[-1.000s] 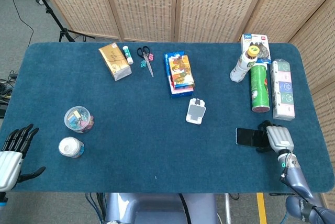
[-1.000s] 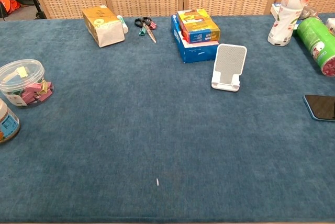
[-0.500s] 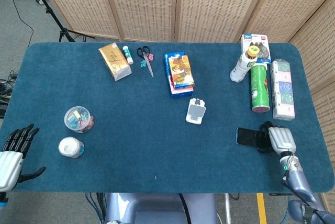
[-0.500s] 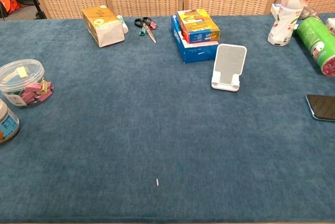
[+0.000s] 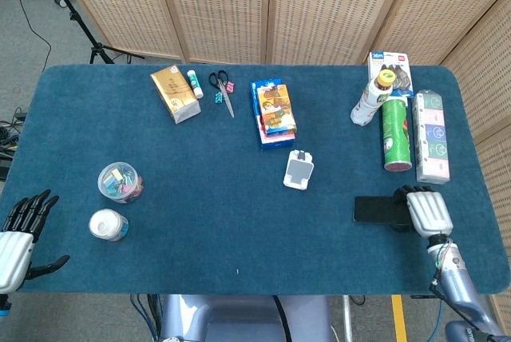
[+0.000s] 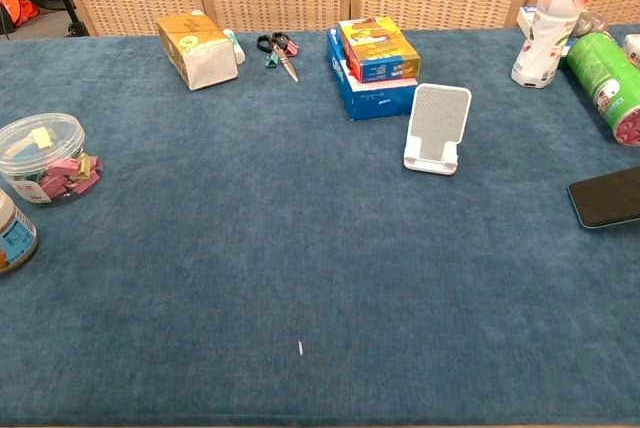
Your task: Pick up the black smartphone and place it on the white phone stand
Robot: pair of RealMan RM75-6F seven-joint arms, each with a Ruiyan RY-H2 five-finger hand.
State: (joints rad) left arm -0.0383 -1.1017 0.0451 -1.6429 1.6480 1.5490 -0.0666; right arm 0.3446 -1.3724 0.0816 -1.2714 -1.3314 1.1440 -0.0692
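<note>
Black and glossy, the smartphone point(image 5: 377, 210) sits at the right side of the blue felt table point(image 5: 239, 198), its long axis running left to right across the tabletop, its free end pointing toward the table's middle and its other end under the right hand point(image 5: 425, 210). That hand grips the phone's right end, its black fingers point(image 5: 419, 202) folded over the top of the casing; in the chest view only the phone's left part point(image 6: 606, 198) shows at the frame edge, slightly tilted, and whether it touches the cloth or is just above it cannot be told. The white phone stand point(image 5: 299, 170) stands upright near the table's centre, well apart from the phone, up and to the left of it, with its perforated back plate facing the chest camera point(image 6: 437, 128). The left hand point(image 5: 20, 234) hangs off the near left corner of the table, fingers spread apart and holding nothing. Beyond the phone lie a green can point(image 5: 395, 134) on its side and a white bottle point(image 5: 367, 102). At the left are a clear tub of clips point(image 5: 120, 182) and a small jar point(image 5: 107, 225).
</note>
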